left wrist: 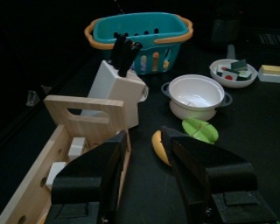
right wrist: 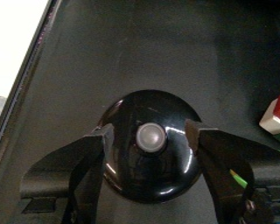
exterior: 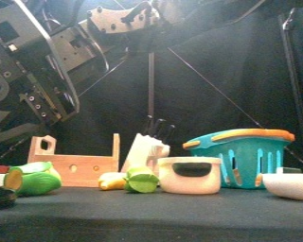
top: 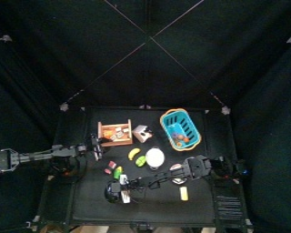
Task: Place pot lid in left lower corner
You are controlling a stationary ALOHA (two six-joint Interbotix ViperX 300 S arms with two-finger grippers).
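Note:
In the right wrist view the pot lid (right wrist: 150,166) is a round, dark glossy disc with a silvery centre knob. It sits between the jaws of my right gripper (right wrist: 149,131), which close against its rim on both sides, just above the black tabletop near the table's edge (right wrist: 39,61). In the top view the right arm reaches across to the left lower part of the table, with the gripper (top: 112,191) short of the left lower corner (top: 68,215). In the front view the lid (exterior: 0,198) shows at the far left. My left gripper (left wrist: 145,144) rests slightly open and empty by the wooden rack (left wrist: 78,131).
A blue basket (top: 180,129) stands at the back right. The wooden rack (top: 115,133), a white knife block (left wrist: 113,83), a white pot (left wrist: 195,94) and green and yellow play food (exterior: 141,180) fill the middle. A red-and-green piece (right wrist: 276,114) lies near the lid.

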